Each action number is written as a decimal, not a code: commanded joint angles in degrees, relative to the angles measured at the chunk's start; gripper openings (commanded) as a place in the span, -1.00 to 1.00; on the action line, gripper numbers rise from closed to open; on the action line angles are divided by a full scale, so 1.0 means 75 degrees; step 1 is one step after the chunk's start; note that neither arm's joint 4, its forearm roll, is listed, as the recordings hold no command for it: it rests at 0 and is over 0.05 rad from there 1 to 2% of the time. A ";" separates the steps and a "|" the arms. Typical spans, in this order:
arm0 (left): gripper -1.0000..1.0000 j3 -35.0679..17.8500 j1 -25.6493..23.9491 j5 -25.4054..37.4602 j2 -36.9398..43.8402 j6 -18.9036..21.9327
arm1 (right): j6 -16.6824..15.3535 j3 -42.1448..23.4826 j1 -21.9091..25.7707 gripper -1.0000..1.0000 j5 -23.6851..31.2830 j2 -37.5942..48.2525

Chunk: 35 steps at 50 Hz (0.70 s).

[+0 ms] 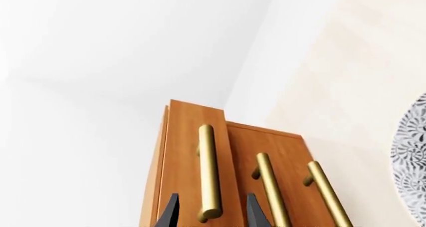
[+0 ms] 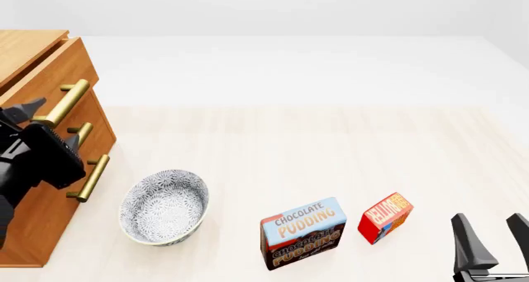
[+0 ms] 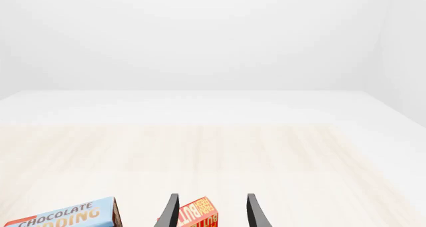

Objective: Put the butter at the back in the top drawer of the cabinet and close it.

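Note:
The butter (image 2: pixel 385 217), a small red-and-orange box, stands on the table right of centre near the front; in the right wrist view the butter (image 3: pixel 198 214) lies ahead, in line with the fingers. My right gripper (image 2: pixel 492 235) (image 3: pixel 213 212) is open, short of the box and apart from it. The cabinet (image 2: pixel 33 46) stands at the far left. Its top drawer (image 2: pixel 73 68) (image 1: pixel 183 152) sits slightly forward of the two lower ones. My left gripper (image 2: pixel 51 124) (image 1: pixel 211 214) is open, its fingers straddling the lower end of the top brass handle (image 1: pixel 207 172) (image 2: pixel 66 101).
A blue-and-brown Chocolate Pudding box (image 2: pixel 303 232) (image 3: pixel 63 217) stands just left of the butter. A patterned bowl (image 2: pixel 163 206) (image 1: pixel 409 157) sits between it and the cabinet. Two lower drawer handles (image 1: pixel 273 192) run beside the top one.

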 commanded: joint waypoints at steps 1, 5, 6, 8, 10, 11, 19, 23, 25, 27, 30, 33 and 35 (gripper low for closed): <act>1.00 0.0040 0.0138 -0.0106 0.0141 -0.0007 | 0.0000 0.0000 0.0000 1.00 0.0000 0.0000; 1.00 0.0060 0.0120 -0.0145 0.0159 0.0020 | 0.0000 0.0000 0.0000 1.00 0.0000 0.0000; 1.00 0.0060 0.0120 -0.0145 0.0159 0.0020 | 0.0000 0.0000 0.0000 1.00 0.0000 0.0000; 1.00 0.0063 0.0110 -0.0159 0.0177 0.0029 | 0.0000 0.0000 0.0000 1.00 0.0000 0.0000; 1.00 0.0048 0.0102 -0.0177 0.0201 0.0036 | 0.0000 0.0000 0.0000 1.00 0.0000 0.0000; 1.00 0.0032 0.0104 -0.0169 0.0215 0.0023 | 0.0000 0.0000 0.0000 1.00 0.0000 0.0000; 1.00 0.0037 0.0065 -0.0277 0.0323 0.0044 | 0.0000 0.0000 0.0000 1.00 0.0000 0.0000; 1.00 0.0037 0.0037 -0.0307 0.0341 0.0055 | 0.0000 0.0000 0.0000 1.00 0.0000 0.0000; 1.00 0.0061 -0.0012 -0.0326 0.0349 0.0099 | 0.0000 0.0000 0.0000 1.00 0.0000 0.0000; -1.00 0.0088 -0.0123 -0.0460 0.0384 0.0193 | 0.0000 0.0000 0.0000 1.00 0.0000 0.0000; -1.00 0.0085 -0.0079 -0.0358 0.0335 0.0165 | 0.0000 0.0000 0.0000 1.00 0.0000 0.0000; -1.00 0.0080 -0.0120 -0.0389 0.0347 0.0185 | 0.0000 0.0000 0.0000 1.00 0.0000 0.0000; -1.00 0.0087 -0.0152 -0.0416 0.0378 0.0202 | 0.0000 0.0000 0.0000 1.00 0.0000 0.0000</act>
